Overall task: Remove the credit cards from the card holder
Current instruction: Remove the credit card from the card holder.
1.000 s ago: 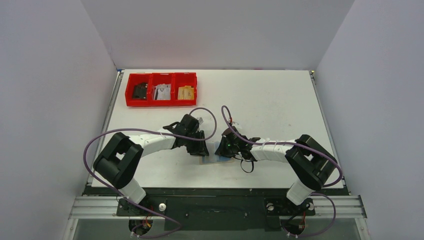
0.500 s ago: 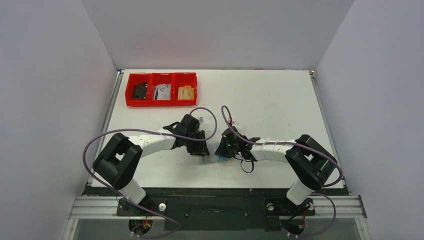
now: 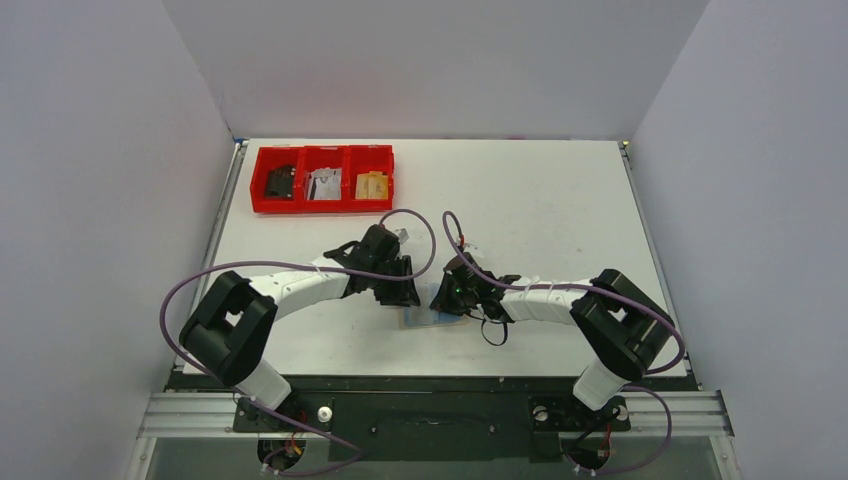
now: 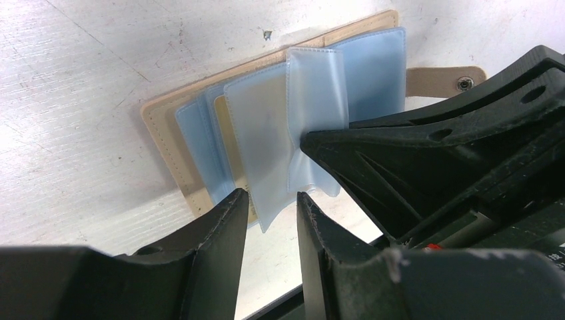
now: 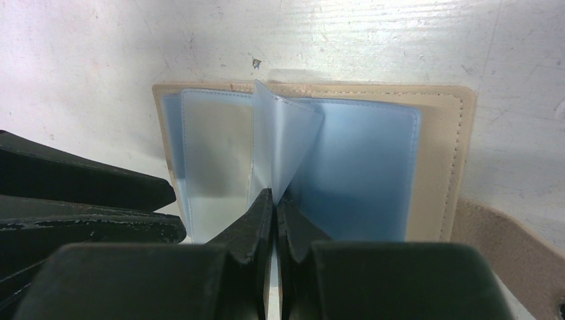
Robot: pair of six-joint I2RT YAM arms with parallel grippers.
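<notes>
Card holder (image 3: 436,321) – small flat tan stitched sleeve, lying open on the white table (image 3: 540,200) near the front edge, between both grippers.
Plastic card pockets (image 4: 266,127) – thin pale blue-grey leaves, fanned inside the holder.
Right gripper (image 5: 274,207) – fingers together, clamped on one leaf that stands upright.
Left gripper (image 4: 270,213) – fingers slightly apart, a leaf's corner reaching into the gap.
Red three-compartment plastic tray (image 3: 322,150) – back left, well apart.

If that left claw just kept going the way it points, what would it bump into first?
Most likely the frosted plastic sleeve of the open card holder, whose lower edge sits between the left gripper's open fingers. The table lies just beneath, though depth is hard to judge.
</notes>
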